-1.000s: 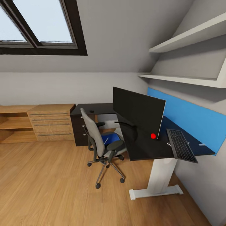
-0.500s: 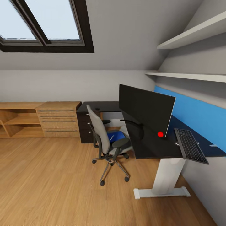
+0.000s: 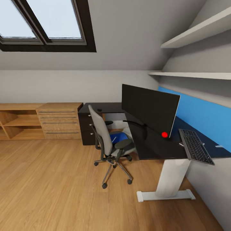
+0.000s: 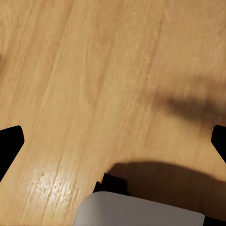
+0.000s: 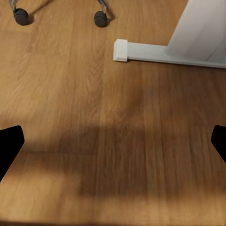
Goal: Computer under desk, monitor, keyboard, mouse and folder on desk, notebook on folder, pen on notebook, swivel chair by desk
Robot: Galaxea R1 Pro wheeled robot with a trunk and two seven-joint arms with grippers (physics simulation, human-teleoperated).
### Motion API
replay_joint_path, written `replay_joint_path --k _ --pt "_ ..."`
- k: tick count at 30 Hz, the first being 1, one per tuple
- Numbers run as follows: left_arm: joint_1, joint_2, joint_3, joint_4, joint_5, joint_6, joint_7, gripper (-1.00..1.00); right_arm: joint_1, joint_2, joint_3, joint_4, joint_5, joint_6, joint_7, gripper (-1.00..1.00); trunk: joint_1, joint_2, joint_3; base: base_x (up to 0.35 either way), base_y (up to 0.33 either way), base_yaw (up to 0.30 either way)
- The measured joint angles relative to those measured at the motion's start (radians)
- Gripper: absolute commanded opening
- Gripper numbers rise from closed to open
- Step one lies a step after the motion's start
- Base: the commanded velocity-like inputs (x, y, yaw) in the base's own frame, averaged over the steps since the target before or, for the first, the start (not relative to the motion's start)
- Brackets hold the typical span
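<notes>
A wide black monitor (image 3: 150, 110) and a black keyboard (image 3: 195, 147) are being carried by the black-topped counter (image 3: 150, 147), a blue folder (image 3: 118, 138) is being held on the grey swivel chair (image 3: 109, 141), and both tools, left tool (image 4: 113, 141) and right tool (image 5: 113, 141), are being kept wide open and empty above the wooden floor (image 5: 94, 117).

The room is evenly and brightly lit through the skylight (image 3: 48, 24). Soft shadows are cast on the wooden floor (image 5: 113, 141), and a faint glare patch is seen.

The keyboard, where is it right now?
In the head view, the keyboard lies at the desk's right front edge, overhanging it slightly, just right of the monitor.
</notes>
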Motion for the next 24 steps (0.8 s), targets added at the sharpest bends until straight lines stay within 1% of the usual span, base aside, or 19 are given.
replay_joint_path --k 24 --pt "0.0 0.001 0.0 0.002 -0.001 0.002 -0.001 1.0 0.0 0.001 0.001 0.006 0.003 -0.002 0.002 1.0 0.092 -0.168 -0.075 0.0 0.0 0.0"
